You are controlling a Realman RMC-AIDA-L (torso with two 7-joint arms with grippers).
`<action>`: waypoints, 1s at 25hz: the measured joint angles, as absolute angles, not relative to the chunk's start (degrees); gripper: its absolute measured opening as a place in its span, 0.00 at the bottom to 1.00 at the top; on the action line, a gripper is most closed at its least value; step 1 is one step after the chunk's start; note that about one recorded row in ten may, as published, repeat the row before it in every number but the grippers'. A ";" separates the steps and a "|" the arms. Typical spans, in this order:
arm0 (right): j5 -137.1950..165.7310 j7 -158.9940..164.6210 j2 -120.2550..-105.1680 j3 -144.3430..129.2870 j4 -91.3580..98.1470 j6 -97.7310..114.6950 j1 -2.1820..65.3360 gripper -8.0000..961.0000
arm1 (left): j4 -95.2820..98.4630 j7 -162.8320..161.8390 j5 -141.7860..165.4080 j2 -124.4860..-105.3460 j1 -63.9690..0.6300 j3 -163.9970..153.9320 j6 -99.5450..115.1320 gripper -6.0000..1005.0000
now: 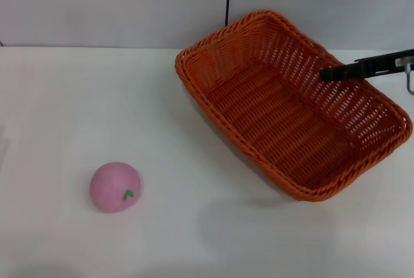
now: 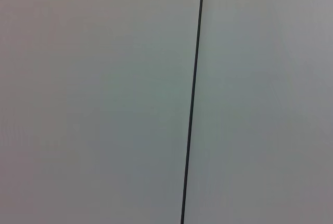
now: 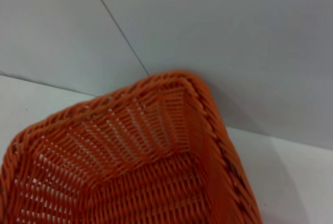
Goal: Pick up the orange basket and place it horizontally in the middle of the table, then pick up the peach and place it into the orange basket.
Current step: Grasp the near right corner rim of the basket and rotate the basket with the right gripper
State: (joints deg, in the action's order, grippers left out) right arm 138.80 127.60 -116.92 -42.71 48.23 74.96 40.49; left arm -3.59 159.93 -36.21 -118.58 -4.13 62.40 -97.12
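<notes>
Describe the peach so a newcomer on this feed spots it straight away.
Start from the white table in the head view; the big orange basket fills its right half. Well off to the basket's left, nearer the robot, sits the peach alone: a small smooth pink ball with a tiny green leaf mark.

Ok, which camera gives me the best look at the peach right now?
The head view: the peach sits whole and unobstructed on the table, far from the orange basket. The right wrist view shows only basket, wall and table; the left wrist view only wall.
</notes>
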 joint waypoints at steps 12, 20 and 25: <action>138.86 125.33 -116.70 -43.32 43.88 71.52 41.45 0.82 | -3.61 160.05 -36.21 -118.56 -4.39 62.40 -97.50 0.83; 138.64 124.71 -116.87 -44.66 43.95 71.31 41.17 0.54 | -3.60 160.02 -36.21 -118.56 -4.25 62.31 -98.11 0.83; 138.59 122.96 -117.24 -44.72 44.58 71.34 40.89 0.20 | -3.61 160.00 -36.21 -118.56 -4.19 62.16 -98.33 0.83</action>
State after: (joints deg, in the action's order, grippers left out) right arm 138.59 122.96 -117.24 -44.72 44.58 71.34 40.89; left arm -3.61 160.00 -36.21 -118.56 -4.19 62.16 -98.33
